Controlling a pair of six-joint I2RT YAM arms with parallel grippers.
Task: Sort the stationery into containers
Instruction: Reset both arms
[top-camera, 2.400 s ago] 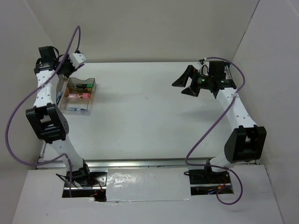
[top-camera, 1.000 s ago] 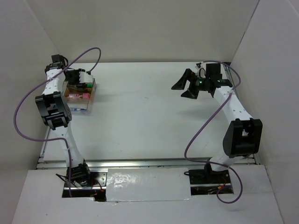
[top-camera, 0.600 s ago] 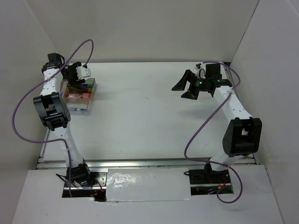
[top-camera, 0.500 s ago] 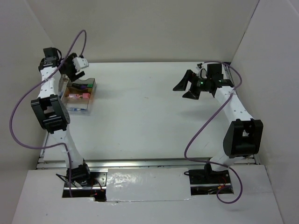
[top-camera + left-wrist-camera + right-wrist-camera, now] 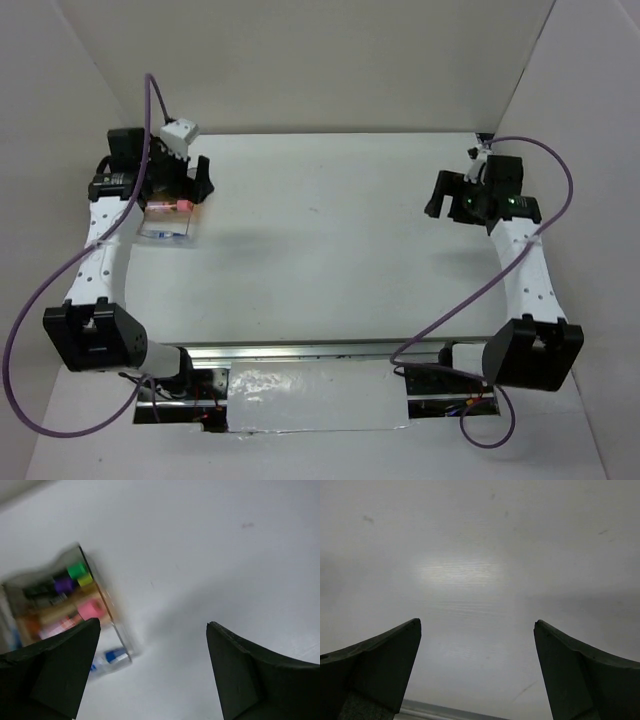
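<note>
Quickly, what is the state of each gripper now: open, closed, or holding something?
Left gripper: open, holding nothing, above the small clear-plastic box of stationery.
Right gripper: open, holding nothing, over the bare white table.

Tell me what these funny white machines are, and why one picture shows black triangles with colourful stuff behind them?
They are two robot arms fixed to the near edge of a white table. One picture is taken from above and shows both arms. The other two come from little cameras on the arms' wrists, so the black triangles are each arm's own fingers. The left gripper is open and holds nothing. It hangs above a small clear box at the table's left side. Inside the box lie markers with green, purple and yellow ends, and something pink. That picture is blurry, so the rest is hard to name. The right gripper is open too, with only bare table below it.
</note>
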